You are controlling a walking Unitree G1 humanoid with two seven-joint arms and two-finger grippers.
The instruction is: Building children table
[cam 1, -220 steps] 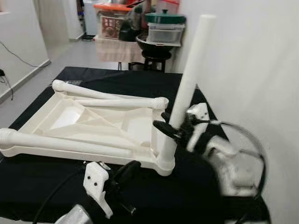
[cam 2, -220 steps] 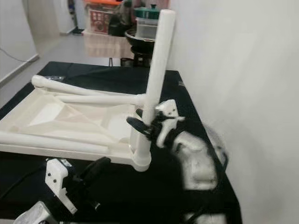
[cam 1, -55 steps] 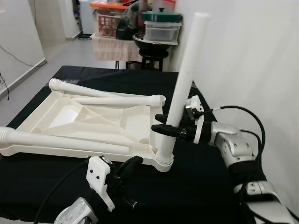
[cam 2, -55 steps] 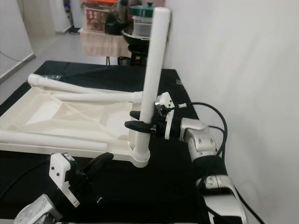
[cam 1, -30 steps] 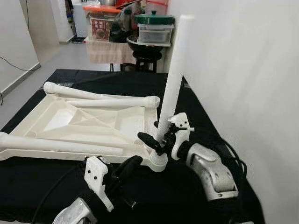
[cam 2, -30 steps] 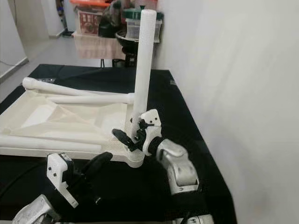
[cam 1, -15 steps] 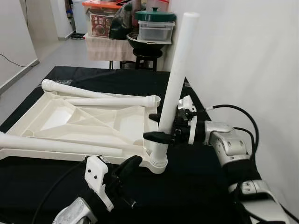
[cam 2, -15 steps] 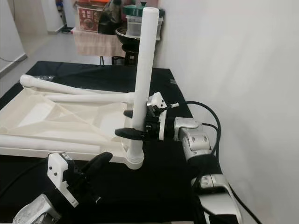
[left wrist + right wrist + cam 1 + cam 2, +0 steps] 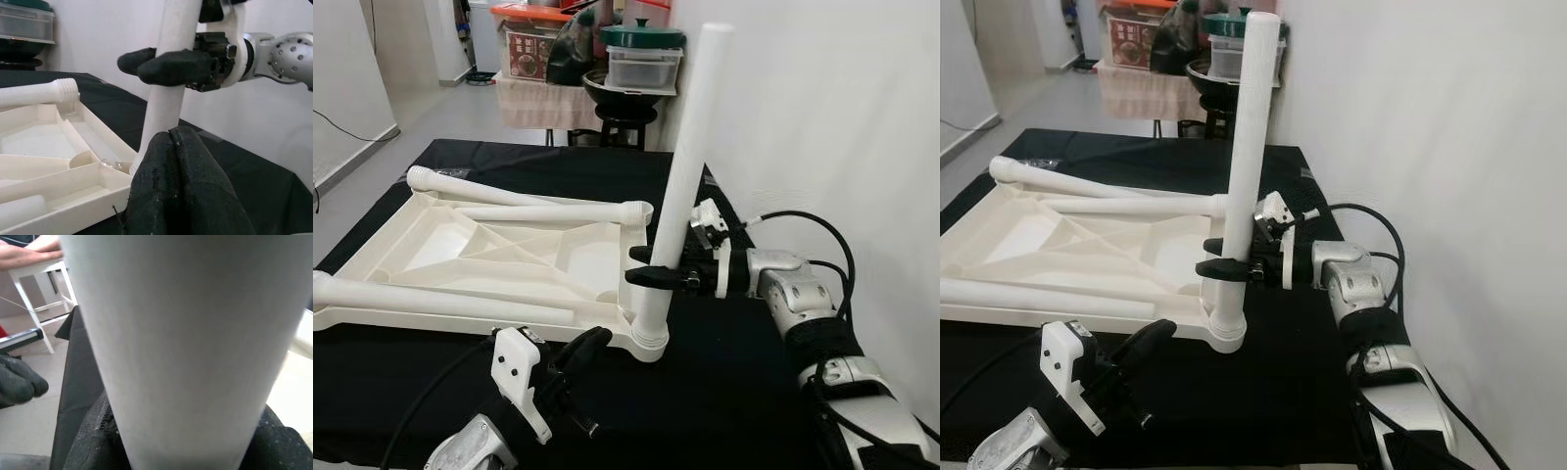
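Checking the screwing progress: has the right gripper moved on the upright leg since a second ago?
Yes. The right gripper now clamps the upright leg at about the same height above the tabletop's corner socket as before, but has turned.

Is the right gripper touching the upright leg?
Touching. Left eye view: the right gripper has its black fingers clamped on either side of the upright leg; right wrist view shows the leg pressed between them.

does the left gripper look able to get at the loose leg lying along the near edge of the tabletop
Probably yes. The left gripper, fingers shut, sits just in front of the upturned tabletop, and the loose leg lies uncovered along the near edge. The right gripper is off at the standing leg.
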